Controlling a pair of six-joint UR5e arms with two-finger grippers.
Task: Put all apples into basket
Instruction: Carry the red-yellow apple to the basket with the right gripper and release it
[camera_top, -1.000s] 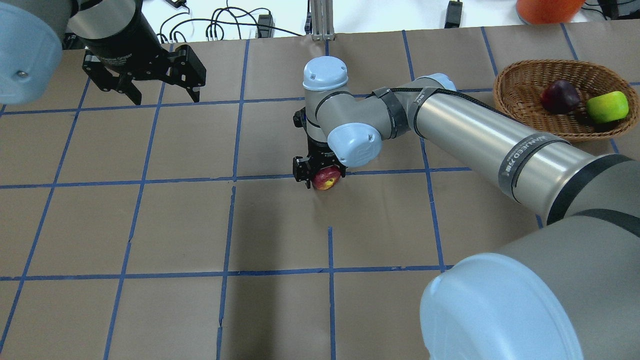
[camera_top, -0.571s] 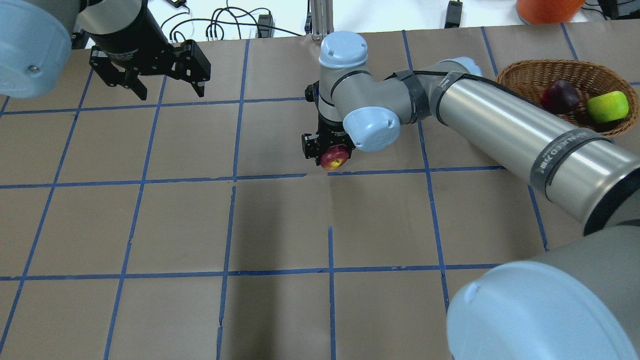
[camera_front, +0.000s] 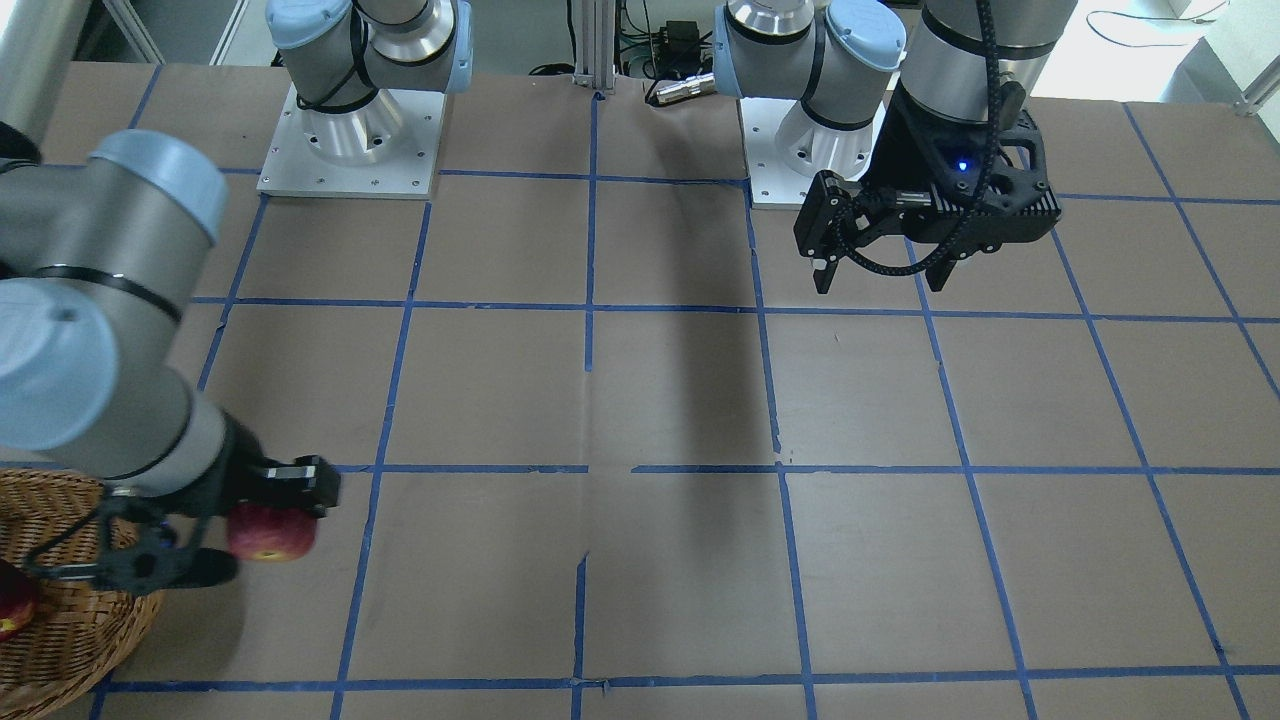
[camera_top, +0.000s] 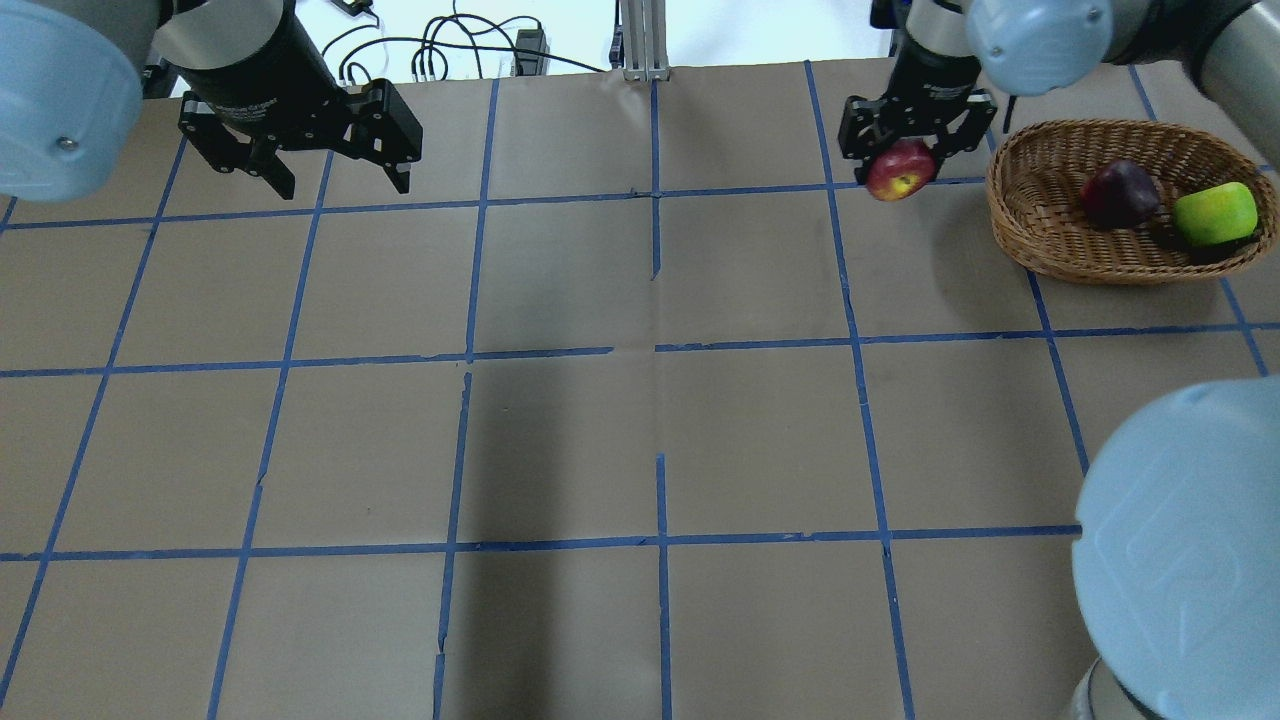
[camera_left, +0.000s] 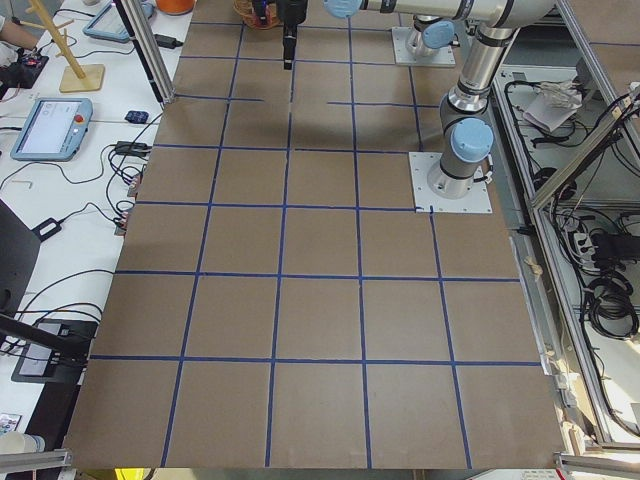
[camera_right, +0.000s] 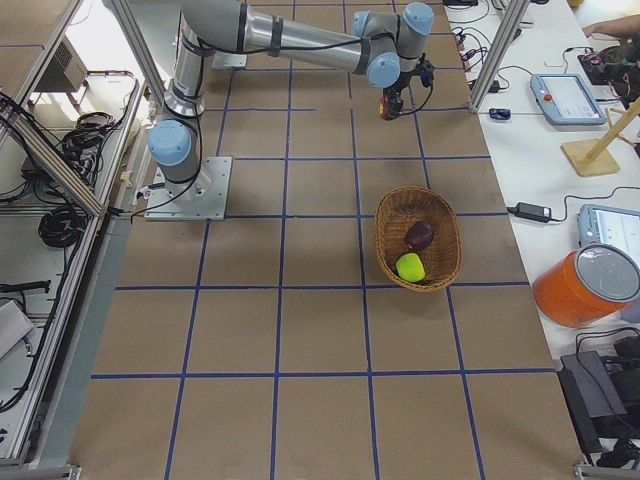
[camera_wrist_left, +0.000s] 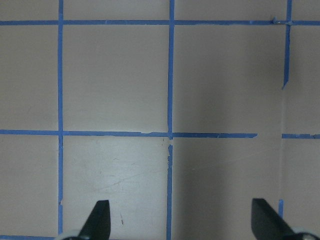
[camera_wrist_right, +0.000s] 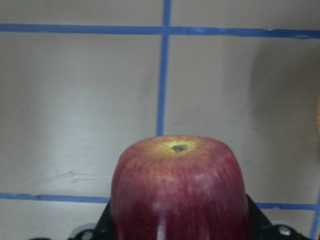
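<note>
My right gripper (camera_top: 903, 160) is shut on the red apple (camera_top: 900, 172) and holds it above the table, just left of the oval wicker basket (camera_top: 1075, 265). The right wrist view shows this apple (camera_wrist_right: 179, 190) close up between the jaws. In the front-facing view the apple (camera_front: 270, 532) hangs beside the basket's rim (camera_front: 70, 640). The maroon apple (camera_top: 1120, 193) and the yellow-green apple (camera_top: 1215, 214) lie inside the basket. My left gripper (camera_top: 330, 172) is open and empty, high over the far left of the table.
The table is brown paper with a blue tape grid (camera_top: 655, 345). An orange container (camera_right: 585, 285) stands beyond the basket off the table's edge. Cables (camera_top: 440, 55) lie along the far edge. The left wrist view shows only bare grid below the open fingers (camera_wrist_left: 100, 220).
My right arm has carried the red apple from the table's middle up and to the right, to beside the basket. The left gripper has hardly moved.
</note>
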